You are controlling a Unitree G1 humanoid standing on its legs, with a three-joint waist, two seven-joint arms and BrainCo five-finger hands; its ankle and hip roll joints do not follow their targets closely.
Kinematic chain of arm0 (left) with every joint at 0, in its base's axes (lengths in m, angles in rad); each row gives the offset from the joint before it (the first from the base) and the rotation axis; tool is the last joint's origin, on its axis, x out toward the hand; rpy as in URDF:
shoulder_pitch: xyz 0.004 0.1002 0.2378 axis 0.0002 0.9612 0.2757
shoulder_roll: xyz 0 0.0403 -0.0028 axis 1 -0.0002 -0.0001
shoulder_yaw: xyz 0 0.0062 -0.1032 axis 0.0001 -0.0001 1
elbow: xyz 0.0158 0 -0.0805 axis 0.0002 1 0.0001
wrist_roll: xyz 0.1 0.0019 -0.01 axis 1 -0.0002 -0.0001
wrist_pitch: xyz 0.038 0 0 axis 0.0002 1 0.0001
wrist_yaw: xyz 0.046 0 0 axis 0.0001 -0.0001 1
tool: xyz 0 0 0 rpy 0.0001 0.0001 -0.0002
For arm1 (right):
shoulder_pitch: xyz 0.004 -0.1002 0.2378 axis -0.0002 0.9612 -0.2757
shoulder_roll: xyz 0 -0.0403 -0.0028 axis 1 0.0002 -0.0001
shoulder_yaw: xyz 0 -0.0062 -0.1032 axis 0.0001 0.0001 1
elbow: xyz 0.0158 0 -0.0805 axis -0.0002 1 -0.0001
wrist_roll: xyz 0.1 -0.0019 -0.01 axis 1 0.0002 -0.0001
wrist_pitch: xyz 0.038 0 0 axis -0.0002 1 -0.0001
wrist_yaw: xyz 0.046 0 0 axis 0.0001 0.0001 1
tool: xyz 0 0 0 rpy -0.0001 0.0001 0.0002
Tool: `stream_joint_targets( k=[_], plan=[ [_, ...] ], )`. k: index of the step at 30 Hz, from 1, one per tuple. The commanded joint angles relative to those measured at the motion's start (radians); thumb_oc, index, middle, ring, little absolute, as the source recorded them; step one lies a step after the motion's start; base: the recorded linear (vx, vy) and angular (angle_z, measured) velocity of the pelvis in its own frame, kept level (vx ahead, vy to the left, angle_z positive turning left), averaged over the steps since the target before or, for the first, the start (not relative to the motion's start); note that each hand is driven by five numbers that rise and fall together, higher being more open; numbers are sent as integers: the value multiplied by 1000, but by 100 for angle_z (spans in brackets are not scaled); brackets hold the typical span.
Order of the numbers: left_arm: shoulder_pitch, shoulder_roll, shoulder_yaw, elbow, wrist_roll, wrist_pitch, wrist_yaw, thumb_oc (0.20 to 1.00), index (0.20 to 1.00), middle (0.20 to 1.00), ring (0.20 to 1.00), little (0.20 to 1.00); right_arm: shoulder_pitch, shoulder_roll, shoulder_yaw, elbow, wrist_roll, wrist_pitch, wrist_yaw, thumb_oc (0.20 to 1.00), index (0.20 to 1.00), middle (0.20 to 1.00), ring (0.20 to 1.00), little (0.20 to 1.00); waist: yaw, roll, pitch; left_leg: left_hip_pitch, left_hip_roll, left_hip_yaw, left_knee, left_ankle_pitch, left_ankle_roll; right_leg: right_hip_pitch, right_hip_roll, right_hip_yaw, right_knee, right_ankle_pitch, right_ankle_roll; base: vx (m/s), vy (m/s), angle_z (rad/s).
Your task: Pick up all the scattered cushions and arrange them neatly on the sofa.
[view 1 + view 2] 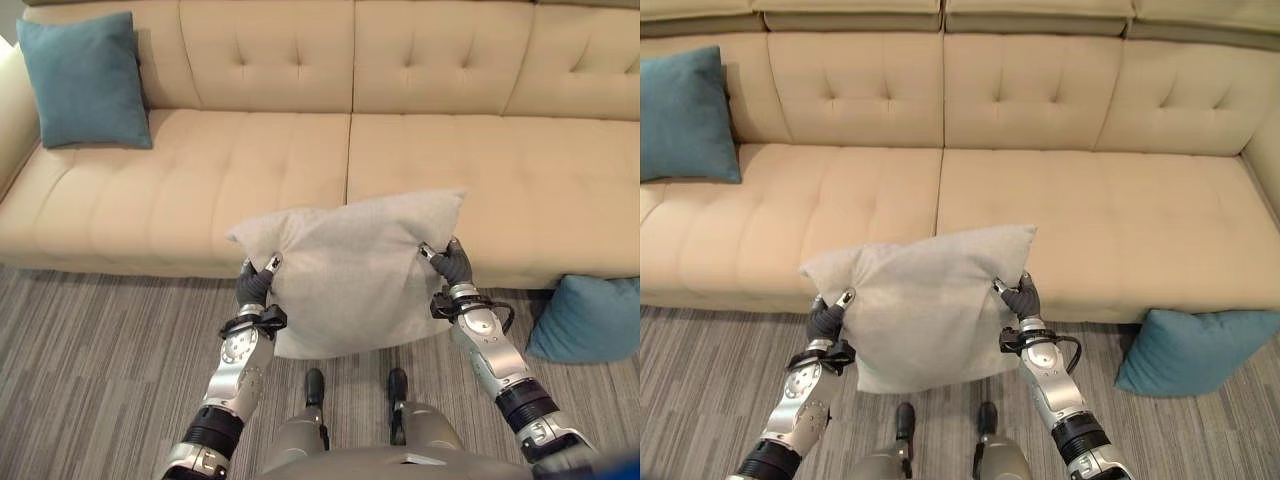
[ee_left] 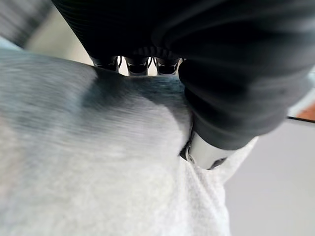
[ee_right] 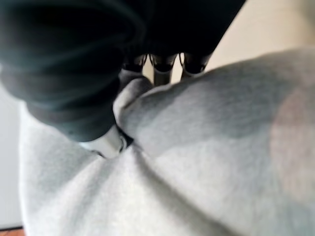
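In the left eye view, the robot holds a light grey cushion (image 1: 352, 270) up in front of the sofa (image 1: 450, 170), off the floor. The left hand (image 1: 254, 283) pinches the cushion's left edge, and the right hand (image 1: 450, 263) pinches its right edge. A blue cushion (image 1: 85, 80) leans up against the sofa's back at the left end of the seat. Another blue cushion (image 1: 588, 318) sits on the striped grey carpet (image 1: 100, 360), leaning on the front of the sofa at the right.

In the right eye view, the grey cushion hangs between both hands, in front of the sofa seat near the middle. The blue cushion on the floor is well apart from it, off to the right.

In the left wrist view, the left hand's fingers (image 2: 138, 64) curl over the top of the grey cloth and the thumb (image 2: 206, 152) presses into it from the near side, so the cloth is squeezed between them.

In the right wrist view, the right hand's fingers (image 3: 162, 66) hook over a bunched fold of the grey cushion and the thumb (image 3: 106, 142) pushes in from the near side, so it pinches the cloth too
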Motion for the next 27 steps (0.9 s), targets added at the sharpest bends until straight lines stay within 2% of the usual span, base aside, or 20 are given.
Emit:
stream_joint_targets(
  k=[1, 2, 6, 15, 18, 21, 23, 24, 27],
  plan=[
    [-88, 14, 18, -54, 52, -50, -39, 200, 200, 200, 200, 200, -89, 7, -22, -81, -10, -61, 27, 200, 200, 200, 200, 200, -9, -30, -23, 9, -17, -18, 16, -53, -58, 38, -12, -9, -64, 32, 63, 142, 12, -13],
    [-46, 14, 33, -61, 59, -36, -38, 200, 200, 200, 200, 200, -65, 7, -23, -82, -21, -48, 34, 200, 200, 200, 200, 200, -5, -31, -54, 71, -11, 4, -5, -59, -55, 98, -8, -4, -97, 37, 68, 128, 21, -11],
    [6, 12, 36, -70, 72, -17, -34, 200, 200, 200, 200, 200, -38, 9, -19, -87, -27, -31, 38, 200, 200, 200, 200, 200, 7, -34, -81, 155, -12, 31, -22, -82, -45, 184, -9, 1, -134, 39, 74, 91, 42, -28],
    [-2, 15, 20, -98, 92, 4, -13, 200, 200, 200, 200, 200, -40, -4, -26, -104, -42, -13, 23, 200, 200, 200, 200, 200, 31, -33, -88, 225, -31, 26, -11, -123, -14, 256, -34, 2, -123, 28, 84, 22, 96, -4],
    [6, 14, 15, -109, 102, 7, -19, 200, 200, 200, 200, 200, -28, -2, -29, -110, -42, -13, 27, 200, 200, 200, 200, 200, 41, -35, -89, 230, -35, 24, -5, -132, -5, 259, -41, 8, -121, 29, 89, 11, 111, 4],
    [8, 14, 9, -120, 103, 9, -24, 200, 200, 200, 200, 200, -27, 4, -35, -117, -50, -12, 26, 200, 200, 200, 200, 200, 54, -34, -76, 214, -49, 17, 22, -146, 11, 234, -59, 13, -68, 21, 95, -46, 133, 0],
    [-3, 20, -2, -125, 105, 10, -23, 200, 200, 200, 200, 200, -36, 9, -37, -128, -56, -12, 23, 200, 200, 200, 200, 200, 57, -28, -43, 201, -55, 13, 43, -154, 32, 173, -82, 24, 44, 26, 108, -116, 161, -11],
    [-27, 30, -16, -126, 118, 2, -21, 200, 200, 200, 200, 200, -42, 13, -35, -143, -71, -17, 25, 200, 200, 200, 200, 200, 54, -22, -11, 181, -53, 1, 63, -157, 48, 96, -66, 55, 154, 26, 115, -87, 103, -21],
    [-40, 27, -23, -127, 120, -3, -17, 200, 200, 200, 200, 200, -46, 7, -29, -139, -68, -20, 22, 200, 200, 200, 200, 200, 53, -33, -15, 179, -64, -8, 56, -160, 45, 94, -36, 54, 77, 20, 92, 54, -17, -3]
  ],
)
